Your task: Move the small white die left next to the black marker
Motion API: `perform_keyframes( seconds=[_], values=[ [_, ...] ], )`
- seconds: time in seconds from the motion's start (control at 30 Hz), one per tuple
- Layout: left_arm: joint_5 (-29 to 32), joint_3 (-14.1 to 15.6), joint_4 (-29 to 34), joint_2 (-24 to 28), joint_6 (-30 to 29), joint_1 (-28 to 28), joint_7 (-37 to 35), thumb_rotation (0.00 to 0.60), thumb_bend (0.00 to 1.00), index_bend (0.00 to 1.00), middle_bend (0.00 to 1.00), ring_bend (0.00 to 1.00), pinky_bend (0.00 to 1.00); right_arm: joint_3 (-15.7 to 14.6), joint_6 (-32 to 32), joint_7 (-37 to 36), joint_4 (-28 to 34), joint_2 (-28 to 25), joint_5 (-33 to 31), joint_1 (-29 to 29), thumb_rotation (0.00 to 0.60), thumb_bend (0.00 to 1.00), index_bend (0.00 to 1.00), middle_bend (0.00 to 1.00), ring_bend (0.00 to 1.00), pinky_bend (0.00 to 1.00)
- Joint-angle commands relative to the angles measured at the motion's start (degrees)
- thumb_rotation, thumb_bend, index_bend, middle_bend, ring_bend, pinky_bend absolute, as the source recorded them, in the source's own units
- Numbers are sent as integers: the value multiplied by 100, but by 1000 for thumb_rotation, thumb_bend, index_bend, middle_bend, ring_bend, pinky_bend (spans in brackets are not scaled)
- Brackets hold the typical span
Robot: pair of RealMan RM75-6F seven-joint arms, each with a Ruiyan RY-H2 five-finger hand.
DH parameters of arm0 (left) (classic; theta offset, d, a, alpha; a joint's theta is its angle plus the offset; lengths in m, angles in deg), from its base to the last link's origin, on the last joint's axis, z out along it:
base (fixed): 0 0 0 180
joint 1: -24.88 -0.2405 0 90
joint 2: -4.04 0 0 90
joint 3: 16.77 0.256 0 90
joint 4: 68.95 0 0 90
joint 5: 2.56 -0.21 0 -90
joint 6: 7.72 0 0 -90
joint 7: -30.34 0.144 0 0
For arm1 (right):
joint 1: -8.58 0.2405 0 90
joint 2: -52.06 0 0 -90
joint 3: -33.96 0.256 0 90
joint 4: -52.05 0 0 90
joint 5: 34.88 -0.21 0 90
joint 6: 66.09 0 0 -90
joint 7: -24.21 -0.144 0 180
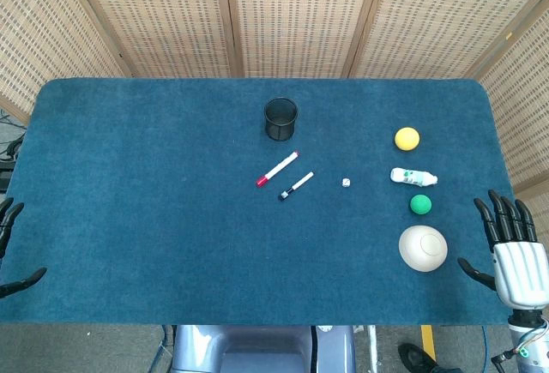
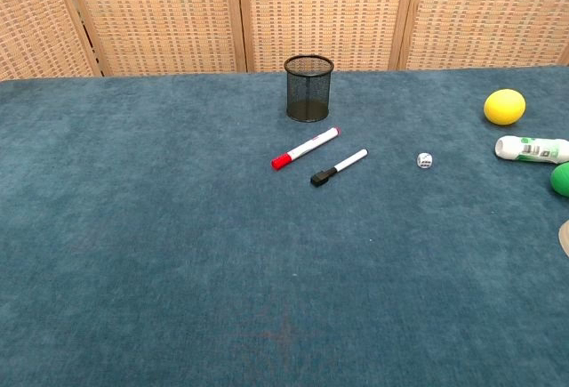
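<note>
The small white die (image 1: 346,183) (image 2: 425,160) lies on the blue table cloth, a short way right of the black marker (image 1: 296,186) (image 2: 338,166). That marker is white with a black cap and lies slanted. My right hand (image 1: 513,249) rests at the table's right front edge, fingers spread and holding nothing, well right of the die. My left hand (image 1: 9,249) shows only as dark fingertips at the left front edge, spread with nothing in them. Neither hand appears in the chest view.
A red-capped marker (image 1: 276,169) (image 2: 305,148) lies just left of the black one. A black mesh cup (image 1: 280,119) (image 2: 308,88) stands behind them. On the right are a yellow ball (image 1: 407,138), a white bottle (image 1: 413,177), a green ball (image 1: 419,204) and a cream bowl (image 1: 423,248).
</note>
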Motion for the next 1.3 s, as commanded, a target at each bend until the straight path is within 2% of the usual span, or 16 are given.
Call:
perform_keyframes(
  seconds=[0.03,0.27,0.37,0.43,0.47,0.53,0.6,0.7,0.8,0.87,0.93,1.03,1.1,1.3],
  values=[
    [6,-3,-2,-6,2,0,7,600,0,0,0,0,0,-6,-53,20,-3,5,-22,20,600,2,0,0,0,0],
    [40,-18,18,-10,34,12,32,600,0,0,0,0,0,-35,-270,28,-36,27,-56,107,600,2,0,0,0,0],
    [74,-44,45,1,25,11,4,600,0,0,0,0,0,64,-542,65,-18,26,-105,320,600,19,0,9,0,0],
    [96,-58,49,2,32,17,9,600,0,0,0,0,0,199,-853,266,-23,7,-154,586,600,42,0,79,14,0],
    [117,-67,58,4,55,28,11,600,0,0,0,0,0,283,-1059,398,-1,-16,-210,747,600,52,0,164,66,4],
    [196,-95,71,3,132,62,47,600,0,0,0,0,0,504,-1542,735,64,-63,-355,1152,600,53,0,333,242,111],
    [292,-132,90,-4,212,98,93,600,0,0,0,0,0,700,-1952,881,100,-48,-454,1536,600,53,4,516,474,410],
    [446,-189,116,-33,336,157,211,600,0,0,0,0,0,927,-2564,750,5,116,-606,2101,600,60,64,685,692,742],
    [563,-221,143,-55,475,223,331,600,0,0,0,0,0,1100,-3378,787,-230,344,-1022,2692,600,86,161,781,832,926],
    [612,-235,148,-58,532,251,370,600,0,0,0,0,0,1191,-3820,859,-340,526,-1418,2985,600,112,232,835,907,992],
    [658,-251,143,-61,573,271,376,600,0,0,0,0,0,1251,-4177,918,-417,673,-1810,3202,600,177,288,881,957,1000],
    [753,-279,125,-56,682,319,367,600,0,0,0,0,0,1297,-4678,1169,-605,937,-2537,3555,600,327,364,928,999,1000],
    [817,-297,119,-45,766,357,349,600,0,0,0,0,0,1276,-4827,1437,-790,1150,-2935,3765,600,383,391,933,1000,1000],
    [941,-323,127,9,975,444,242,600,0,0,0,0,0,1112,-4850,2168,-1478,1901,-3868,4248,600,440,397,933,1000,1000]
  ],
)
